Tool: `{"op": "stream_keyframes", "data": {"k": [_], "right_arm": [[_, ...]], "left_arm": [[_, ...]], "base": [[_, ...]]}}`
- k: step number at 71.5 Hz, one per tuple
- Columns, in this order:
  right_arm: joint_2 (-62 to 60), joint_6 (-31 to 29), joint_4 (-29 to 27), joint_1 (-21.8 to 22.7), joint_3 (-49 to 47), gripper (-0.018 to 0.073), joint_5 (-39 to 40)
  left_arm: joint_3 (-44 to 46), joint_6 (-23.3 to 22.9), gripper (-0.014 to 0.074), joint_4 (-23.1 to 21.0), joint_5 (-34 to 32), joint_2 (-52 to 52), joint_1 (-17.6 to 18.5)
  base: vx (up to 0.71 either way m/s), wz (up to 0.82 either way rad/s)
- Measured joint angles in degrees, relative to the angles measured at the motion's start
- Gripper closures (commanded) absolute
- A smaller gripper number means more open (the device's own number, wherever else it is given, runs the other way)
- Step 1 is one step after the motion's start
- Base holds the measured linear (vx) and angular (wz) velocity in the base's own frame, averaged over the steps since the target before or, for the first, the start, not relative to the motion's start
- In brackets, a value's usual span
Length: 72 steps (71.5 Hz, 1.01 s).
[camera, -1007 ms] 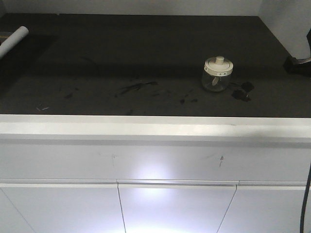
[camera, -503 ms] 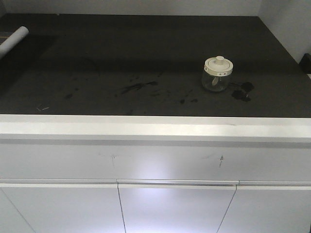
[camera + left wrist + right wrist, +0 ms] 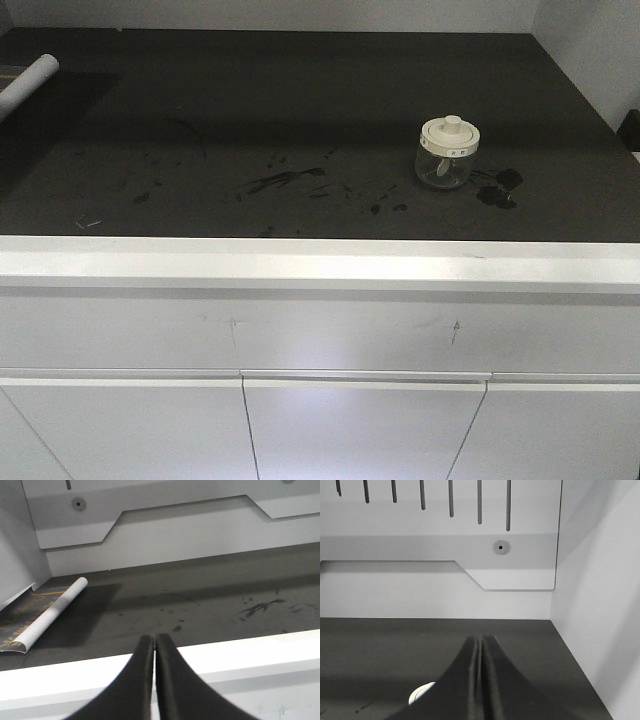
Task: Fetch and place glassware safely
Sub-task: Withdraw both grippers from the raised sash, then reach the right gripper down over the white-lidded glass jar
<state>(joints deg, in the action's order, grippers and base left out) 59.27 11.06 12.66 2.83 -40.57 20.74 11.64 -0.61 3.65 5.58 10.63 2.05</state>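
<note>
The jar (image 3: 448, 155) stands upright on the right part of the dark worktop (image 3: 300, 90), nearer the worktop's front edge than its back wall. Its cream lid (image 3: 450, 133) is seated with the knob (image 3: 452, 121) pointing straight up, so its long axis is vertical. A dark stain (image 3: 500, 188) lies on the worktop just to the jar's right. Through the glass I can see a small spoon inside. The right tool (image 3: 481, 642) is clenched with its two fingers pressed together on nothing. In the right wrist view a sliver of the lid (image 3: 422, 694) shows low and to the left of the fingers, so the jar lies ahead of, below and a little left of that tool. The left tool (image 3: 154, 645) is likewise clenched and empty, held level short of the worktop's front edge. Its view shows only the white roll (image 3: 50, 615) at the worktop's far left and no jar. The right arm is therefore likely the nearer one, and it would have to spread its fingers before coming down around the jar.
</note>
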Motion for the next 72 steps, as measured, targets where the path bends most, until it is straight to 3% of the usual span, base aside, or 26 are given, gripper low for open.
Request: {"op": "stream_keyframes", "data": {"k": [28,37,54,61,72], "right_arm": [[0.0,0.0,0.0,-1.1,0.0,0.0518,0.0],[0.2,0.0,2.0,-3.8,0.0,0.0388,0.0],[4.1,0.0,3.7,-5.0,-0.2,0.0008,-0.1],[6.8,0.0,3.7,-5.0,-1.8,-0.0055,-0.1],[12.4,0.2,3.7,-5.0,-6.7,-0.0044,-0.1]], "left_arm": [[-0.2,0.0,0.0603,0.0,2.3,-1.4,0.0],[-0.2,0.0,0.0603,0.0,2.3,-1.4,0.0],[-0.2,0.0,0.0603,0.0,2.3,-1.4,0.0],[-0.2,0.0,0.0603,0.0,2.3,-1.4,0.0],[-0.2,0.0,0.0603,0.0,2.3,-1.4,0.0]], "base": [[0.0,0.0],[0.0,0.0],[0.0,0.0],[0.0,0.0],[0.0,0.0]]}}
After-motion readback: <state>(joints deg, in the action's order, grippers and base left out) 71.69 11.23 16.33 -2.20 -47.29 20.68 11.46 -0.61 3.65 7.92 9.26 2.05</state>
